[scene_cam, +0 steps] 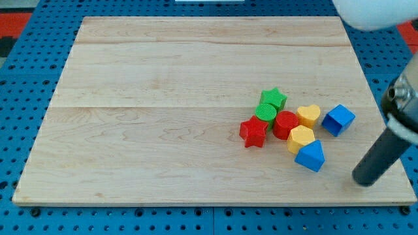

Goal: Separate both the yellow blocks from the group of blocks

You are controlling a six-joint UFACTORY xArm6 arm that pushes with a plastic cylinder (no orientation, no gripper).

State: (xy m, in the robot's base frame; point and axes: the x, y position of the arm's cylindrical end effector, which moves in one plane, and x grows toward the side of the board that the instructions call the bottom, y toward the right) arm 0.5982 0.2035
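Yellow plastic marks the two pieces that matter: a yellow heart block (309, 115) at the cluster's two o'clock edge, and a yellow hexagon block (301, 138) just below it, toward five o'clock. Both sit packed among neighbours on the pale wooden bench (163, 98): the red cylinder (285, 124) touches both on their nine o'clock side, the blue cube (338, 119) stands just beside the heart at three o'clock, and the blue wedge block (310, 156) presses against the hexagon at six o'clock. Further toward nine o'clock lie the red star (254, 132), the green cylinder (266, 112) and the green star (273, 98). I judge these blocks light, rigid and smooth-bottomed, likely to slide easily and to spin if pushed off-centre, so contact should go squarely on a flat face. There are no fingers here, only a rod; my tip (363, 180) rests on the bench well apart from the group, at roughly four o'clock from it, touching nothing. The heart's free upper edge at twelve o'clock looks the easiest way in.
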